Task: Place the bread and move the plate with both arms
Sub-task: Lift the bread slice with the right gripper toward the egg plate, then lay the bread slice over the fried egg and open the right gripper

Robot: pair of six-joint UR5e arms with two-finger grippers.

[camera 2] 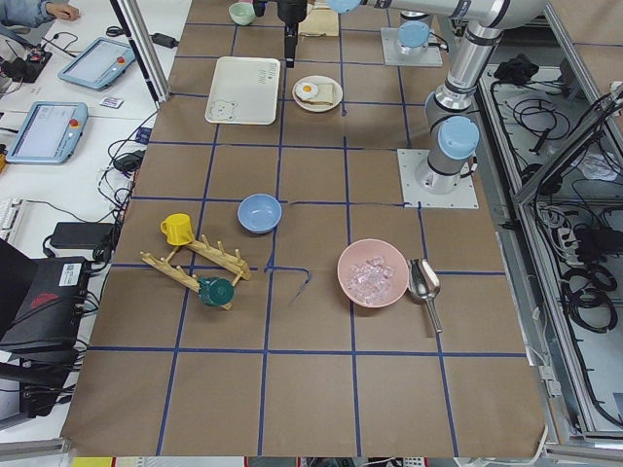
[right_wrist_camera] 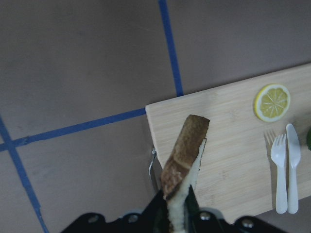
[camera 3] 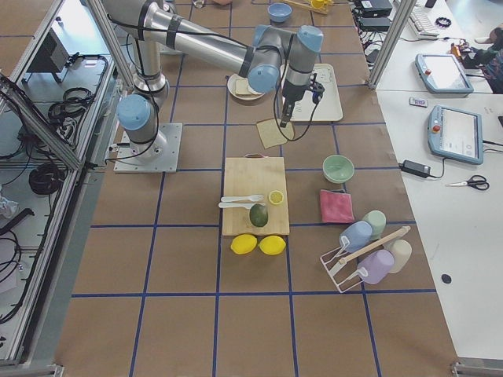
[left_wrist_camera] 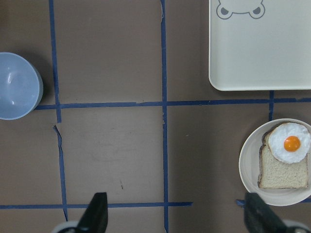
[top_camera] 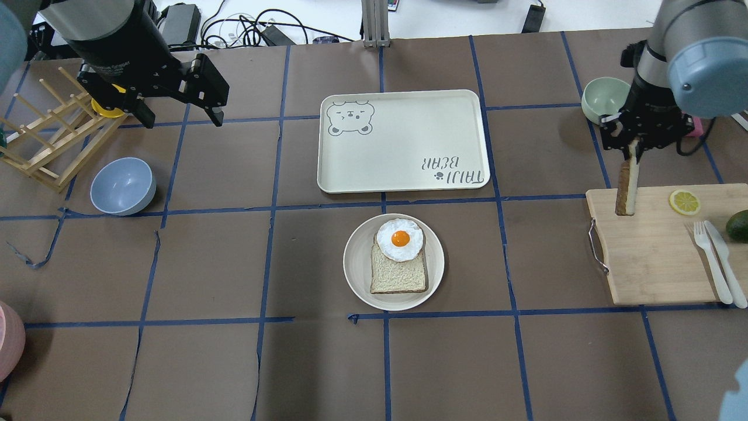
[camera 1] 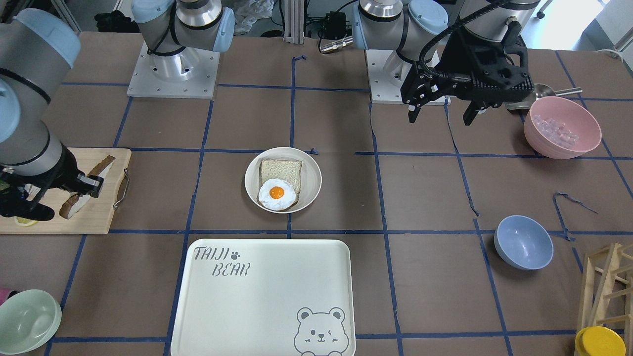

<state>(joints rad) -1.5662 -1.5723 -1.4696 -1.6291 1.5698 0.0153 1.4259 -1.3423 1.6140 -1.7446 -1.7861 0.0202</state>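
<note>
The bread (top_camera: 626, 188), a dark-crusted slice, hangs edge-on from my right gripper (top_camera: 634, 145), which is shut on its upper end, over the far left corner of the cutting board (top_camera: 654, 263). It also shows in the right wrist view (right_wrist_camera: 187, 150) and the front view (camera 1: 101, 168). The round cream plate (top_camera: 357, 280) sits mid-table and holds a smaller pale slice topped with a fried egg (top_camera: 400, 238). My left gripper (top_camera: 184, 120) is open and empty, high over the table's left side, far from the plate (left_wrist_camera: 248, 170).
A cream bear tray (top_camera: 403, 140) lies just beyond the plate. The cutting board carries a lemon slice (top_camera: 685, 202), a fork and a knife (top_camera: 716, 257). A blue bowl (top_camera: 123, 186), a wooden rack (top_camera: 47, 140), a green bowl (top_camera: 605, 96) and a pink bowl (camera 1: 561, 126) stand around.
</note>
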